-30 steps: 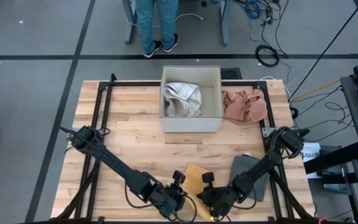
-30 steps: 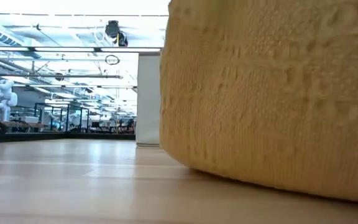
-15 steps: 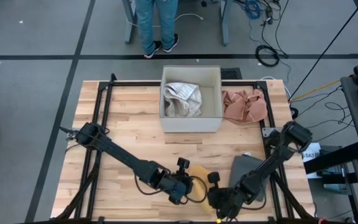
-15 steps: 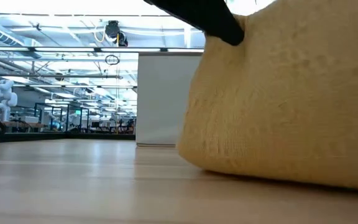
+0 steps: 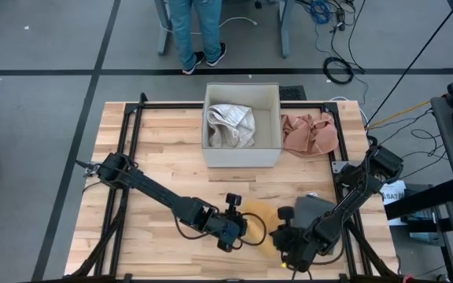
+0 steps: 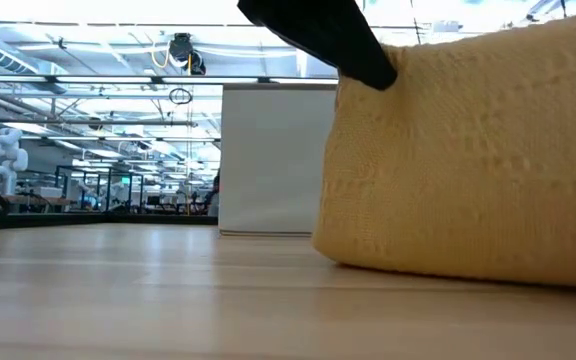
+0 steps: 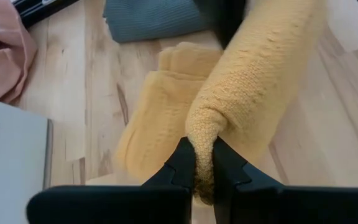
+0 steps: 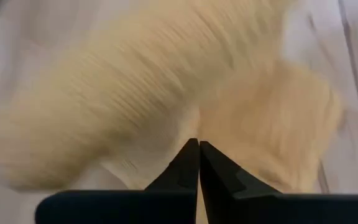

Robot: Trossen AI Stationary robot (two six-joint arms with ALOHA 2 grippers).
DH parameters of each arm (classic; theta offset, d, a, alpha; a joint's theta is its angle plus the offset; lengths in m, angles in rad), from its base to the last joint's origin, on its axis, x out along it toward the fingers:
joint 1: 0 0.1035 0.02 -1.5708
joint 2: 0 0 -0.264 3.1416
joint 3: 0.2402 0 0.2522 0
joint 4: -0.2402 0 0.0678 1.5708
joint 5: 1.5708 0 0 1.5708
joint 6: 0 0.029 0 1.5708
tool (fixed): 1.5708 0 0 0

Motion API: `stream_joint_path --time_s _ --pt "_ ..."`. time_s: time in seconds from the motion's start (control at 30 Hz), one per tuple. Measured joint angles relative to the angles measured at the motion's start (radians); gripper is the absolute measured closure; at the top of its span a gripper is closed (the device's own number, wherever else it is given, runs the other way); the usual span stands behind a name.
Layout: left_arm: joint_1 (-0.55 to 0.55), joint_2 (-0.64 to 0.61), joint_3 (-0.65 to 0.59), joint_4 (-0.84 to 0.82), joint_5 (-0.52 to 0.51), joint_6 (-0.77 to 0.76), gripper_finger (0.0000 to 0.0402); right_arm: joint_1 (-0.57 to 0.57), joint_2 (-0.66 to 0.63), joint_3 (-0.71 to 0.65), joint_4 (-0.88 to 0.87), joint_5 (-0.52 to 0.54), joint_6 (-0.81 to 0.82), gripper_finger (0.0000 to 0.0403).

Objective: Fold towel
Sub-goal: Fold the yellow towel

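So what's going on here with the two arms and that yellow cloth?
Both arms are working on the yellow towel at the near edge of the table. The left gripper is shut on one pinched edge, and the right gripper is shut on another, with the cloth raised and bunched between them. A grey cloth lies beside it, a pink cloth sits at the far right, and a white cloth is in the box. The fold is not yet done.

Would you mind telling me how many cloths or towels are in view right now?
4: a yellow towel held up between both arms near the front edge, a grey one beside it, a white one in the box, a pink one beside the box. Others may be hidden.
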Motion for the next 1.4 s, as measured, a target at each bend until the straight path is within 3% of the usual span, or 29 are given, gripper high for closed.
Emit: stream_joint_path --time_s 0.13,0.73,1.17,1.4 --pt "0.001 0.000 0.000 0.000 0.006 0.000 0.0380 0.011 0.000 0.000 -0.106 0.008 0.087 0.0403" --pt "0.018 0.000 -0.001 -0.034 0.001 -0.049 0.0380 0.045 0.101 0.000 -0.095 0.080 0.216 0.0403" --pt "0.101 0.000 -0.001 -0.033 -0.043 -0.154 0.0380 0.062 0.211 0.002 0.113 0.098 0.184 0.0403" --pt "0.153 0.016 -0.002 -0.004 0.012 -0.167 0.0380 0.064 0.213 0.001 0.201 0.059 0.119 0.0403"
